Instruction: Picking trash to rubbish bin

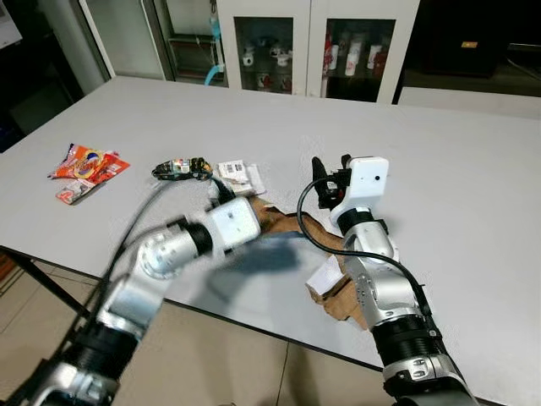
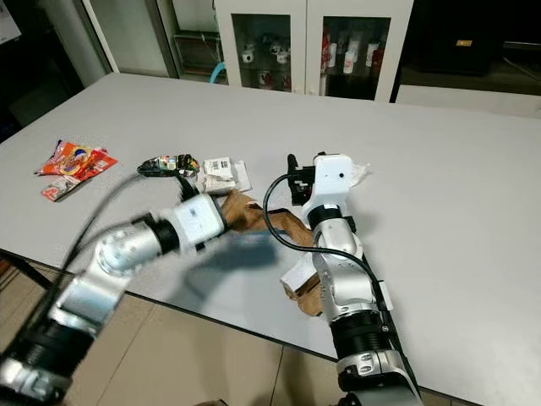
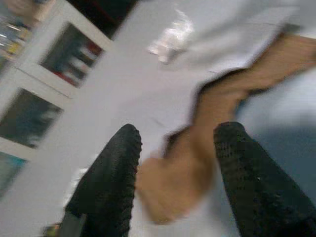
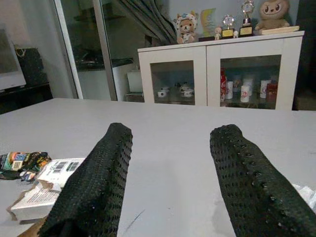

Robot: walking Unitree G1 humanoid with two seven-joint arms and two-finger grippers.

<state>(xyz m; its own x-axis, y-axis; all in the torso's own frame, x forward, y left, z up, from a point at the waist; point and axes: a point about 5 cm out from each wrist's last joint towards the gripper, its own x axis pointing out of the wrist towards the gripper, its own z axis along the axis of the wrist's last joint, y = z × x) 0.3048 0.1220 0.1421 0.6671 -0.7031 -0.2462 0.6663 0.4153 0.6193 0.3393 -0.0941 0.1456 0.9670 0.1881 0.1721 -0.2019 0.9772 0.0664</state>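
A torn brown paper piece (image 1: 287, 225) lies on the grey table (image 1: 456, 178) between my two arms. My left gripper (image 3: 178, 131) is open, its fingers on either side of the brown paper (image 3: 197, 148); the view is blurred. My right gripper (image 4: 173, 132) is open and holds nothing; it sits over the table just past the brown paper, pointing towards the cabinets. A white barcoded box (image 1: 239, 175) and a dark wrapper (image 1: 180, 167) lie just beyond the left gripper. Red snack packets (image 1: 84, 165) lie far left.
A white sheet on more brown paper (image 1: 328, 279) lies under my right forearm near the table's front edge. A crumpled clear wrapper (image 2: 362, 173) sits right of the right wrist. Glass-door cabinets (image 1: 313, 42) stand behind the table. Tiled floor (image 1: 245, 364) lies below.
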